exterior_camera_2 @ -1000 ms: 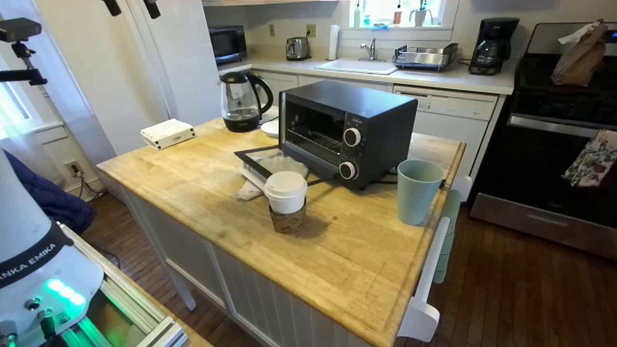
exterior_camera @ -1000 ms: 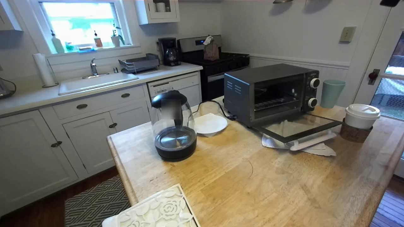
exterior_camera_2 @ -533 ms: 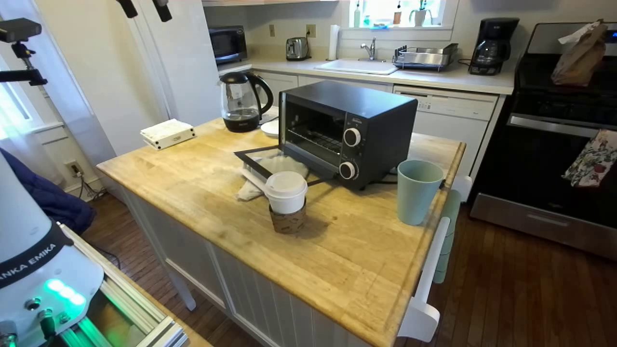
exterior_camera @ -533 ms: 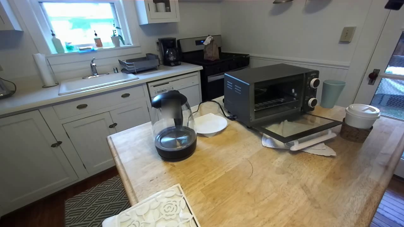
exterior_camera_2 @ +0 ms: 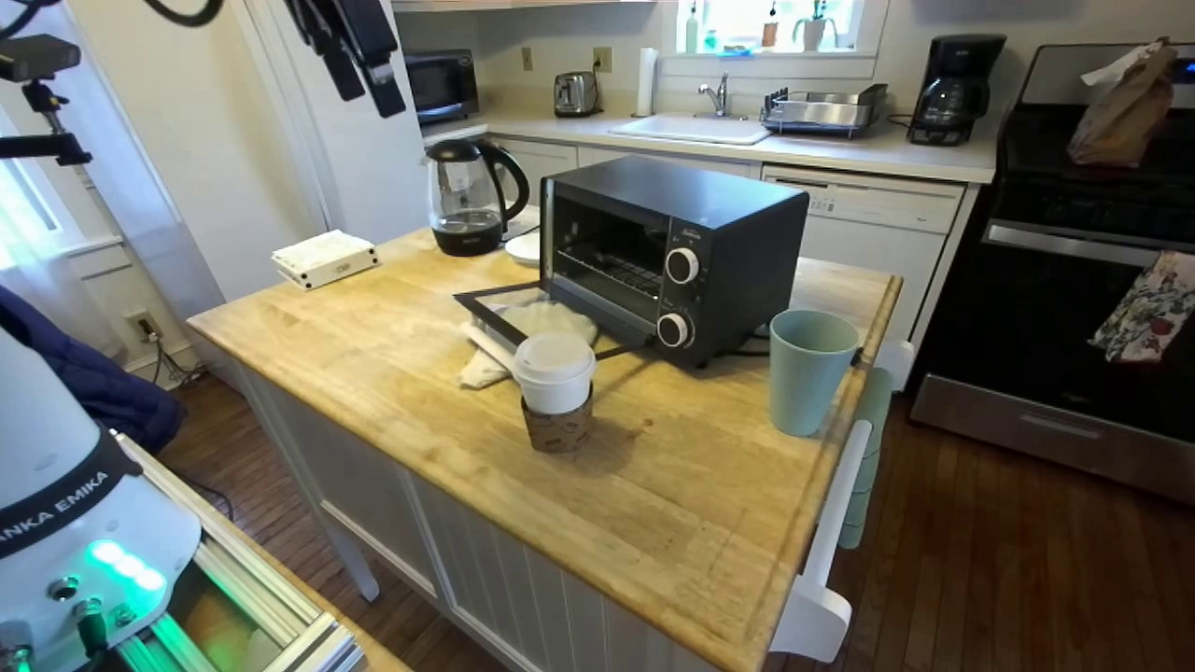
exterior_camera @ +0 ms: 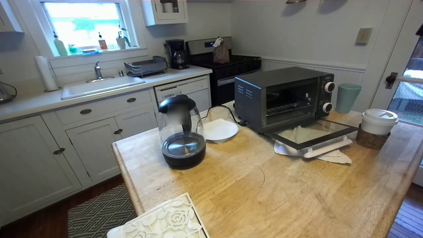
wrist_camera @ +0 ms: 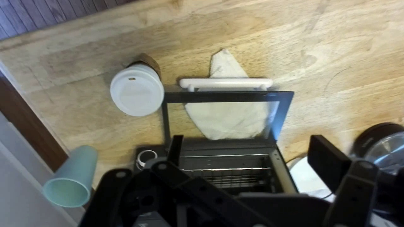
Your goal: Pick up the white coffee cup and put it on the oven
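Note:
The white coffee cup (exterior_camera_2: 555, 378) stands upright on the wooden table, with a white lid and a brown sleeve round its lower part. It also shows in an exterior view (exterior_camera: 379, 123) and in the wrist view (wrist_camera: 137, 90). The oven (exterior_camera_2: 709, 191) is a dark box with its glass door lowered; it also shows in an exterior view (exterior_camera: 284, 77). The cup stands close to the door's corner; I cannot tell if they touch. My gripper (exterior_camera_2: 368, 91) is open and empty, high above the table. In the wrist view its fingers (wrist_camera: 326, 157) spread over the oven.
A glass kettle (exterior_camera: 183, 145) and a white plate (exterior_camera: 220, 130) stand on the oven's far side from the cup. A green tumbler (exterior_camera_2: 810, 373) stands near the table edge. A cloth (wrist_camera: 228, 118) lies under the lowered door. A white patterned box (exterior_camera_2: 325, 259) lies at the table's end.
In an exterior view my gripper has moved down and to the right, and more of it shows. The cup, oven and other objects have not moved.

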{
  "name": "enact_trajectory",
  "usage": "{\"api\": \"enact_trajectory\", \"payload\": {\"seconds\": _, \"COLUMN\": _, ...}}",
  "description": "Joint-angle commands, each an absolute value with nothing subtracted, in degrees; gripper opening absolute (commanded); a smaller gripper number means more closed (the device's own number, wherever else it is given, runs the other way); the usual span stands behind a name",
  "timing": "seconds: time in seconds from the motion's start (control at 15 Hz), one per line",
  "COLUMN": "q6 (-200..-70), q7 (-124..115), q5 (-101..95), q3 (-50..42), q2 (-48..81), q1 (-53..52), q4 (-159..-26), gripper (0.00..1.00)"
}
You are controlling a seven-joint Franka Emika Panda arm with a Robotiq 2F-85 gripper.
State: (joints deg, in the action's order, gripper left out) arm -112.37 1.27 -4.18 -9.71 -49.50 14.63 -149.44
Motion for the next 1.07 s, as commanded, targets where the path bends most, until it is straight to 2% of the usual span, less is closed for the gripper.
{"api": "enact_trajectory", "payload": {"seconds": 0.0, "q6": -117.18, "q7": -4.20, "q5": -8.50, "q3": -11.13, "q2": -48.05, "q1": 20.80, "q4": -153.67, "gripper": 1.00}}
{"api": "enact_trajectory", "payload": {"seconds": 0.47, "q6": -115.42, "q7": -2.57, "q5": -7.44, "q3": -11.52, "q2": -48.42, "q1": 19.78, "q4": -153.20, "gripper": 1.00}}
{"api": "enact_trajectory", "payload": {"seconds": 1.0, "q6": -120.40, "q7": -4.54, "q5": -6.10, "q3": -18.36, "q2": -35.36, "q1": 23.23, "q4": -150.08, "gripper": 1.00}}
